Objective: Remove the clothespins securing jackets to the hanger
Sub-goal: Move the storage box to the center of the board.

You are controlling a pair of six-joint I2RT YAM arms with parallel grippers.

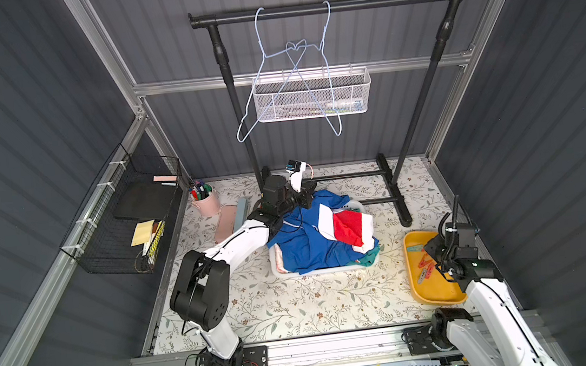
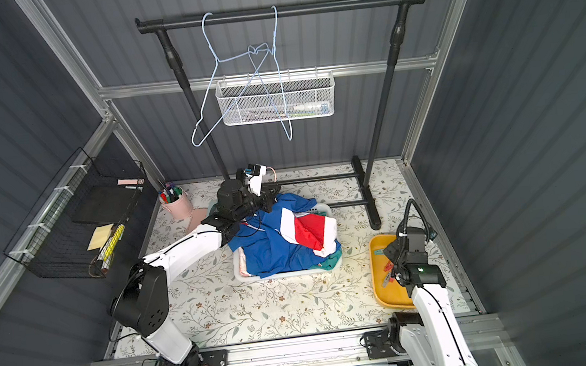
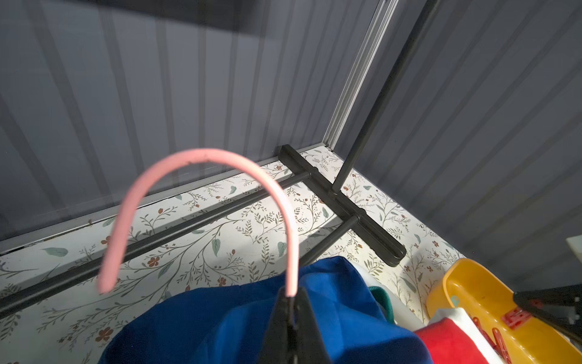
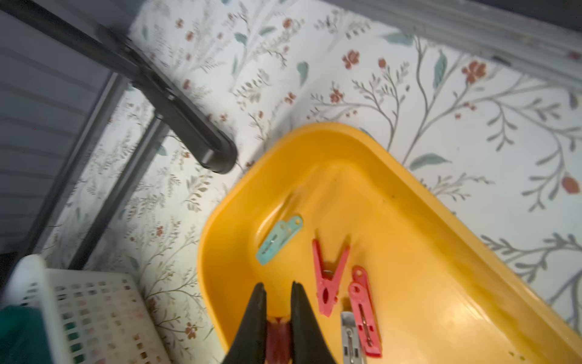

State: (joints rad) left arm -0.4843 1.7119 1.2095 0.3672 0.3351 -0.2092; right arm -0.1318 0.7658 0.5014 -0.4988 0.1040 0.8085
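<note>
The red-white-blue jacket (image 1: 311,240) lies crumpled on top of a pile in a white laundry basket (image 1: 329,270); a teal jacket (image 1: 368,257) peeks out beneath it. My left gripper (image 3: 291,299) is shut on the stem of a pink hanger (image 3: 201,157) whose hook rises above the blue cloth (image 3: 220,321). My right gripper (image 4: 277,285) hangs over the yellow tray (image 4: 220,201), shut on a red clothespin (image 4: 278,340) deep between its fingers. A teal clothespin (image 4: 278,239), two red ones (image 4: 329,280) and a grey one (image 4: 351,340) lie in the tray.
A black garment rack (image 1: 333,6) stands at the back with two pale blue wire hangers (image 1: 265,58); its foot (image 1: 393,192) reaches toward the tray. A white mesh basket (image 1: 312,96) hangs on the back wall. A pink pen cup (image 1: 205,199) and black wire basket (image 1: 123,222) are at left.
</note>
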